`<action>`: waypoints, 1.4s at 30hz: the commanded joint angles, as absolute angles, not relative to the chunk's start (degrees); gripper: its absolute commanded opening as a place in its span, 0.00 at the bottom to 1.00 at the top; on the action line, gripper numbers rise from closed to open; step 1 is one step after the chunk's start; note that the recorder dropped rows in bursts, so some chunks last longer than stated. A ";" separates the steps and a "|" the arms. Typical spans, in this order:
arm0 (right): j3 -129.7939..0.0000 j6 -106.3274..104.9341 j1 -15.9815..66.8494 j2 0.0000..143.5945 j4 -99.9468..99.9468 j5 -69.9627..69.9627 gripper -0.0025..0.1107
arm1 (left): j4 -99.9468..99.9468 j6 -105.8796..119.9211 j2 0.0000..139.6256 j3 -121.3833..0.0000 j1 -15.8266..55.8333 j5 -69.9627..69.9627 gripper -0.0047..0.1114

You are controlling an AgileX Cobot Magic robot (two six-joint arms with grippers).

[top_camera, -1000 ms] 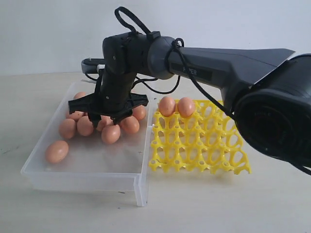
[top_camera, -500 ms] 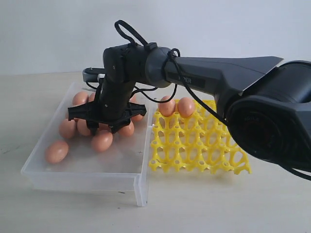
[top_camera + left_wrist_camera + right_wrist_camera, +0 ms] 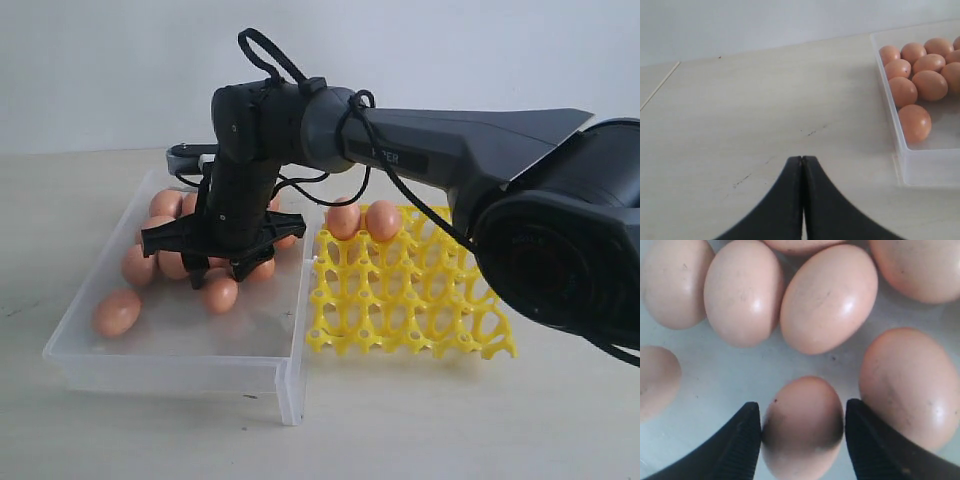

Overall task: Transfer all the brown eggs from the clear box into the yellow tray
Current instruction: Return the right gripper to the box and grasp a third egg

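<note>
Brown eggs [image 3: 138, 265] are lying mostly bunched inside the clear box [image 3: 170, 372], toward the end away from its clasp tab. One stray egg [image 3: 117, 312] is sitting apart, near the box wall that faces away from the yellow tray [image 3: 410, 310]. The tray is standing just beside the box on the surface [image 3: 400, 430]. Two eggs [image 3: 343, 218] are already sitting in the cells at the tray corner next to the box, so I am judging most of the job as not yet done.

I am holding my right gripper [image 3: 801, 412] low inside the box, its jaws open and straddling a single egg [image 3: 802, 437] at the fringe of the bunch. I am taking this one, I think, because bare box floor is showing on both its flanks, giving my fingers room to go down without shoving the others. A larger neighbour [image 3: 910, 385] is lying just beside one finger, though. My pads are sitting near the shell, but I cannot tell whether they are touching it.

My left gripper [image 3: 802, 161] is hanging outside the box over bare surface with its jaws pressed together. I am parking it there, I judge, so the right arm has the box to itself.
</note>
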State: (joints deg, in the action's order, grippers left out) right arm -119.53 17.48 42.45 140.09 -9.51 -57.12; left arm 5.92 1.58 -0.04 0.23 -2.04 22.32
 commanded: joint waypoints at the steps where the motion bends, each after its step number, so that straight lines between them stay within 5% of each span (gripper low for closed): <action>1: -119.93 14.81 42.18 139.65 -10.17 -59.35 0.47 | 5.78 1.30 0.00 0.00 -1.70 21.79 0.04; 37: -119.93 13.46 42.62 145.37 -10.51 -51.95 0.47 | 5.78 1.30 0.00 0.00 -1.70 21.79 0.04; 39: -119.93 13.04 42.62 145.72 -10.40 -51.95 0.44 | 5.78 1.30 0.00 0.00 -1.70 21.79 0.04; 42: -119.93 11.92 42.62 145.74 -10.40 -51.84 0.26 | 5.78 1.30 0.00 0.00 -1.70 21.79 0.04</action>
